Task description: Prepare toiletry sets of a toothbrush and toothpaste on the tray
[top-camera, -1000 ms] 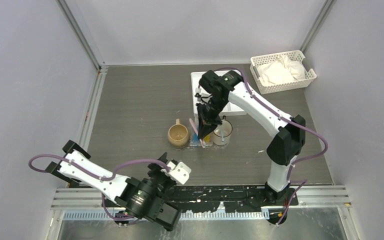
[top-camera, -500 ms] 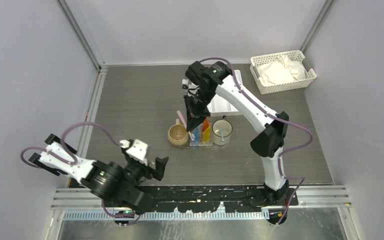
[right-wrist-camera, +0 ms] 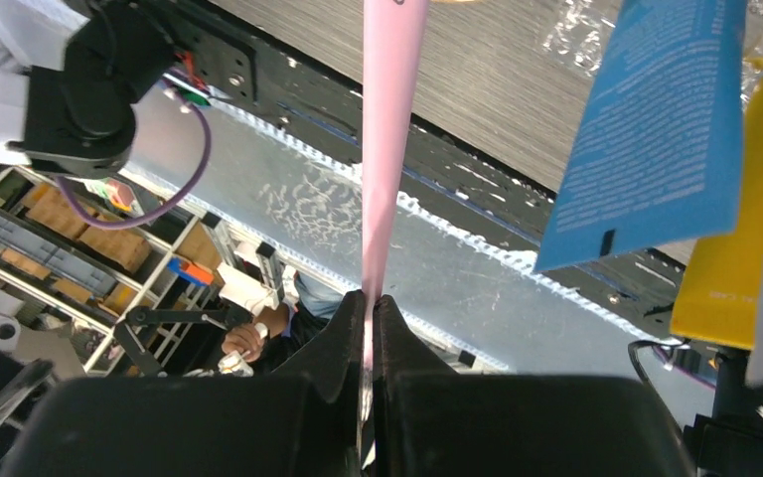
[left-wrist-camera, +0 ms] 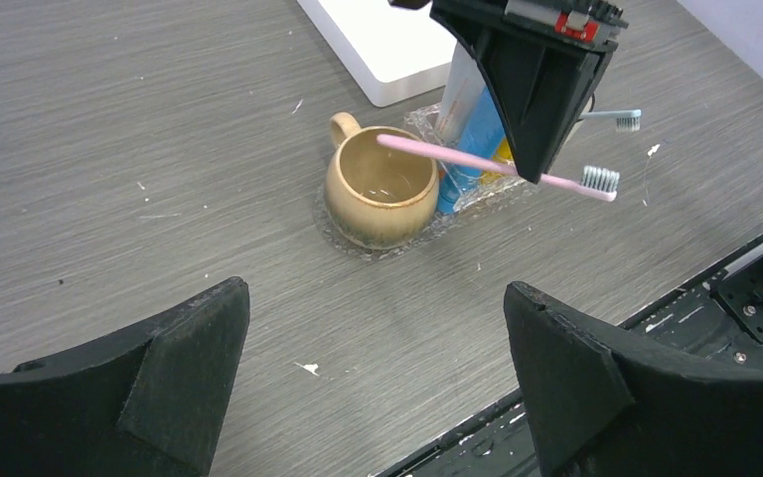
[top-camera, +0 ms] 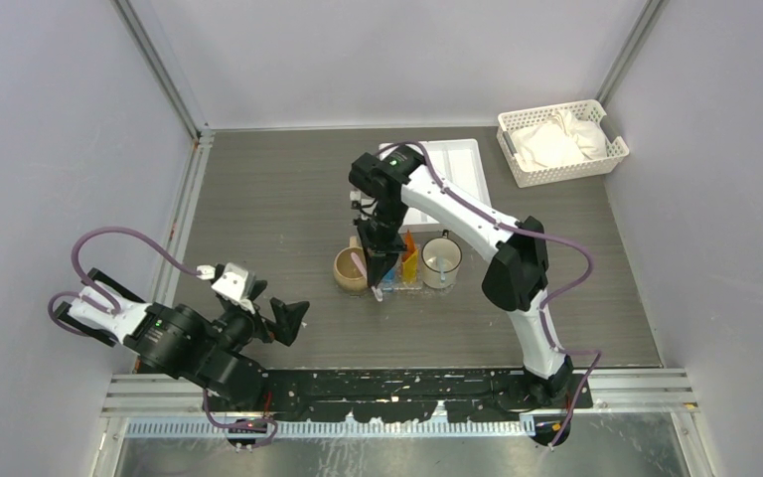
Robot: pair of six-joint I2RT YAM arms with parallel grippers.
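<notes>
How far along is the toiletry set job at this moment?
Looks done: the blue toothpaste and orange toothpaste stand on the clear tray by the tan mug, and a second toothbrush seems to rest in the white mug. In hand: the right claw is shut on the pink toothbrush above the tan mug. To do: setting it down and releasing. The left claw is open, holding nothing.

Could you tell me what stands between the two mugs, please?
In the top view: toothpaste, a blue tube and an orange tube, plus the right gripper holding a pink toothbrush.
</notes>
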